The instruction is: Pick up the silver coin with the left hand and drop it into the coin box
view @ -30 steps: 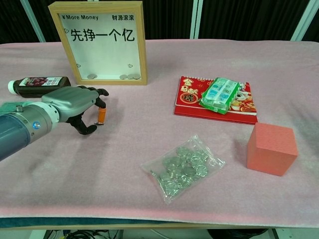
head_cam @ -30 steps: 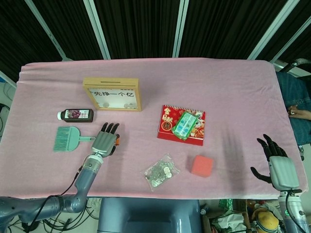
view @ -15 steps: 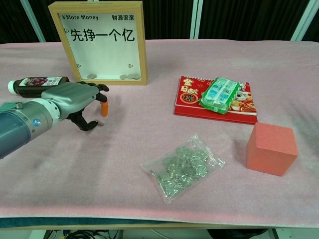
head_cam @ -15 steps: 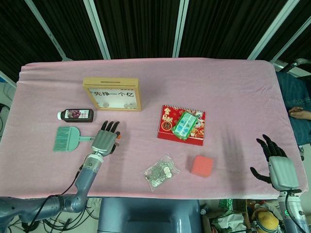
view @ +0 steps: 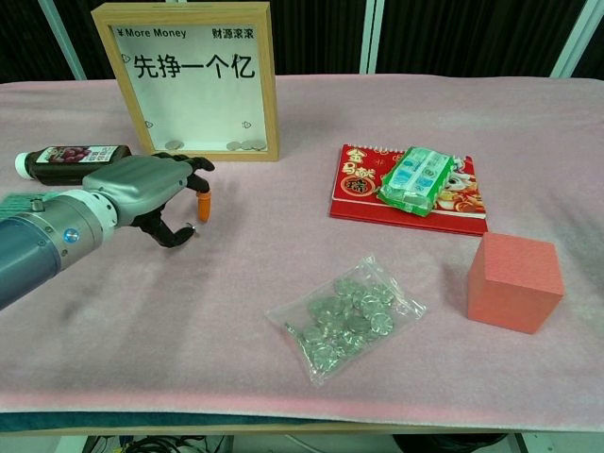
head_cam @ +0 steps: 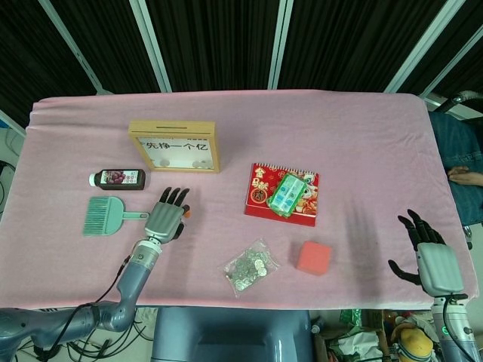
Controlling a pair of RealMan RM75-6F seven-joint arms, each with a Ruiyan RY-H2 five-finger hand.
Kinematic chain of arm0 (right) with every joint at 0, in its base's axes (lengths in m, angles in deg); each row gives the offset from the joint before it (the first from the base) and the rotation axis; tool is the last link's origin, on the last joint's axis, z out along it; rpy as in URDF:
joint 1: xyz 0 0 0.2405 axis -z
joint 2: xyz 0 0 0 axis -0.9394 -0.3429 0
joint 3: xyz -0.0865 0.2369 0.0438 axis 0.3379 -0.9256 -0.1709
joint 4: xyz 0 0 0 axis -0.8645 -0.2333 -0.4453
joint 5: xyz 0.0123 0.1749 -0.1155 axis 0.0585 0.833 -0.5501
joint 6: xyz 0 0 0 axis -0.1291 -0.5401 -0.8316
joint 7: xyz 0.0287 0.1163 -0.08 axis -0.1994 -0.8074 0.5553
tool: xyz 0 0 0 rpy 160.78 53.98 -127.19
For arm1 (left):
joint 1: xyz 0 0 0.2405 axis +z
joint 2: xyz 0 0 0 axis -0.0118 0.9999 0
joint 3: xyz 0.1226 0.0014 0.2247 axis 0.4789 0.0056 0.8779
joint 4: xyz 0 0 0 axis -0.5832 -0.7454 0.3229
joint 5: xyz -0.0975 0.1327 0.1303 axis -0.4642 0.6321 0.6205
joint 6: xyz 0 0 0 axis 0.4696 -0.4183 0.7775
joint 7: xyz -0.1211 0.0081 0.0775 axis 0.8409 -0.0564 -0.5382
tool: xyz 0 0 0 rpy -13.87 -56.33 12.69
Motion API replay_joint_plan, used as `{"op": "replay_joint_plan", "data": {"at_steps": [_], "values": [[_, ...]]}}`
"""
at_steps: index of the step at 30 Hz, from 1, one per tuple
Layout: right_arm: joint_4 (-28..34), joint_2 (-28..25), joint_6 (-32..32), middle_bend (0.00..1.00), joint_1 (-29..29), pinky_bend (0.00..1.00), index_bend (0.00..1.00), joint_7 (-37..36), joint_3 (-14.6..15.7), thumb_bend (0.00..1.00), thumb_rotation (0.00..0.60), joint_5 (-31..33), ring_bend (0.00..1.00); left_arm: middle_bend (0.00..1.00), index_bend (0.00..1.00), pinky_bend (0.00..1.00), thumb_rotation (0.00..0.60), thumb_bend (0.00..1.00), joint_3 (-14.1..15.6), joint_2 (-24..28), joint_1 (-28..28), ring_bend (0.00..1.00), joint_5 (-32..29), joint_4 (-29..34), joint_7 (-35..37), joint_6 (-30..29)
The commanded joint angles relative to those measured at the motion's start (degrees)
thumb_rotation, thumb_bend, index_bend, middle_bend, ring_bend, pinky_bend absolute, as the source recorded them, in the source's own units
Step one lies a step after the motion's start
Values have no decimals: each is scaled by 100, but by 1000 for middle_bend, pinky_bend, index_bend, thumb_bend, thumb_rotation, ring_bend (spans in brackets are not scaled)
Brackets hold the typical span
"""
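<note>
Coin box (view: pixel 194 80) stands just beyond the left hand (view: pixel 151 193), which hovers over the surface (view: pixel 283 245) with curled fingers; whether it pinches anything is unclear.

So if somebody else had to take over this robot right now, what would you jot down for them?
Left hand: low in front of the wooden-framed, glass-fronted coin box, fingers curled. I cannot tell whether it holds a coin.
Right hand: open, idle at far right.
Coins: a clear plastic bag of silver coins lies mid-table; one loose coin is visible at the left thumb tip.
Done: nothing confirmed.
Left: get one silver coin into the box.
</note>
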Motion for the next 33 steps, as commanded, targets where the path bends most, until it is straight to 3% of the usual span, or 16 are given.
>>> {"op": "replay_joint_plan", "data": {"at_steps": [1,16,33], "values": [[7,-5,11,23,-3,194,134,-7,0,163,600,7,99,58,466,0,600,420,-12,2,4,0,-11,10,7,34],[6,-2,4,23,-3,194,134,-1,-5,163,600,14,99,92,540,0,600,425,-55,8,62,0,91,27,83,-2],[10,-2,6,23,-4,194,134,5,-10,163,600,28,99,103,553,0,600,425,-100,14,95,0,30,39,-23,17]]}}
